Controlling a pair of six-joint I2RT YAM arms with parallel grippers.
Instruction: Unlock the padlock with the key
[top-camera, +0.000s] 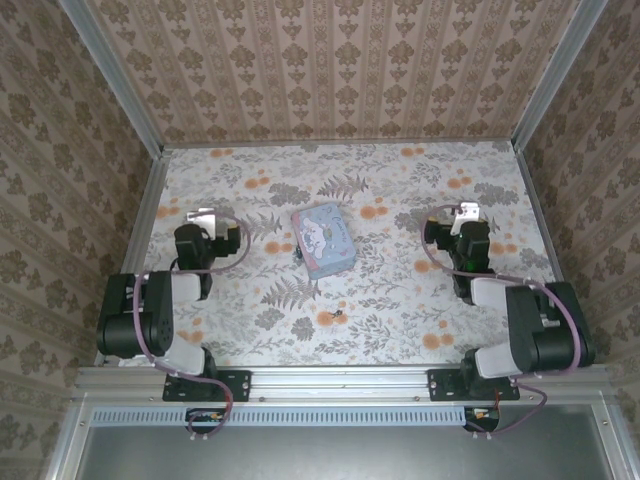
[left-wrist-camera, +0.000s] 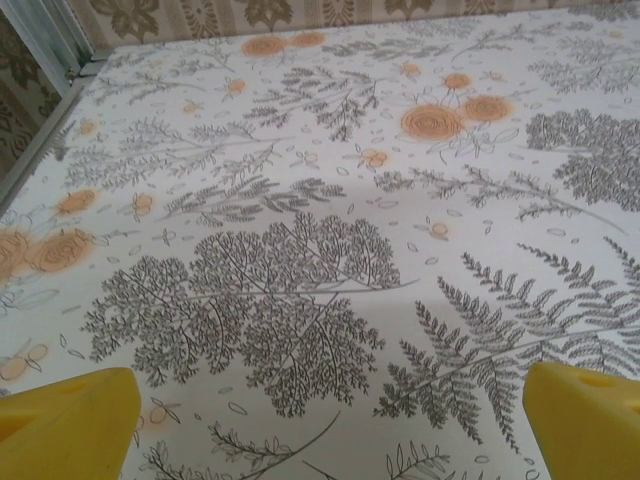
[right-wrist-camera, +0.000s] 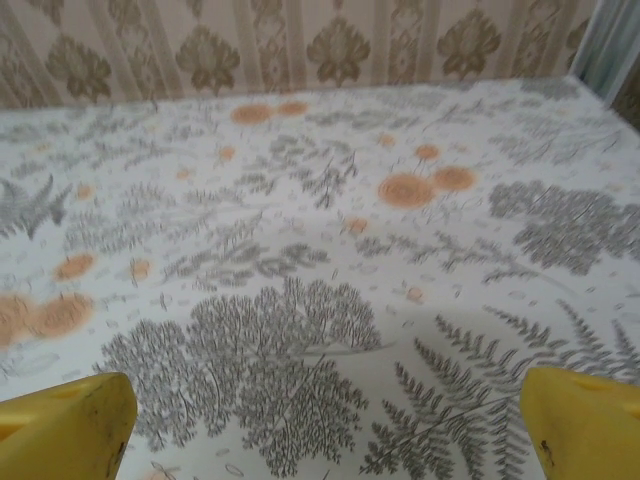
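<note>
Left fingers (left-wrist-camera: 70, 425): spread wide, empty, well left of the tin (top-camera: 322, 240).
Padlock (top-camera: 297, 257): just beside the tin's left edge, untouched.
Key (top-camera: 340, 315): on the worktop (top-camera: 400, 290), near the tin's front.
Right fingers (right-wrist-camera: 580, 420): spread wide, empty, well right of the tin.
Progress: I judge nothing started.

The tabletop (top-camera: 400, 290) carries one padlock (top-camera: 297, 256), one key (top-camera: 340, 315) and one pale-blue tin (top-camera: 323, 241). There are two arms (top-camera: 140, 320), each with one pincer: the left pincer (top-camera: 203, 216) and the right pincer (top-camera: 466, 212), with two yellow fingers (left-wrist-camera: 70, 420) apiece

1 overhead view; 2 wrist views low over tabletop (left-wrist-camera: 300, 200).
</note>
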